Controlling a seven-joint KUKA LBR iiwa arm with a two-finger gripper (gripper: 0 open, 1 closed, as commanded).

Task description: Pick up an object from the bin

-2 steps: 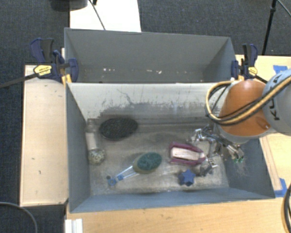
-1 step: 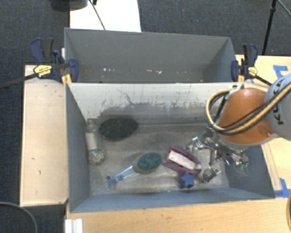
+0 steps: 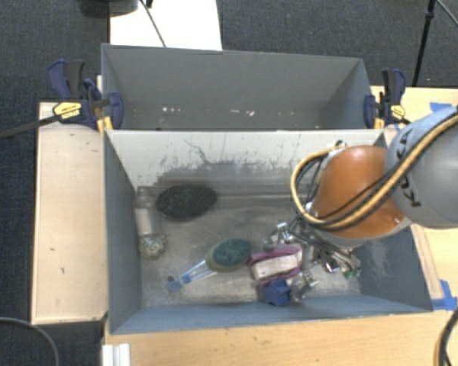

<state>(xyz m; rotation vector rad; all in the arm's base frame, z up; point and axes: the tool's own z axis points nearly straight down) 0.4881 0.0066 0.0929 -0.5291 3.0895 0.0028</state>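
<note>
Pincer (image 3: 300, 274) low over maroon-white boxy packet (image 3: 274, 265), crumpled blue lump (image 3: 275, 292) beside.

Oval pad (image 3: 185, 202) back left in bin (image 3: 122, 227), tube (image 3: 143, 221) beside it, handled brush (image 3: 227, 255) centre, tool (image 3: 309, 269) over box (image 3: 275, 265) right.

Grey metal bin (image 3: 122, 227): matt walls, floor scuffed and streaked pale. Dark oval pad (image 3: 185, 201), upper left of the floor: rough, dull, pitted surface. Teal brush head (image 3: 230, 254), centre: matt plastic, on a translucent blue handle (image 3: 188, 274). Orange wrist cover (image 3: 359, 193), right: smooth, glossy shell.
</note>
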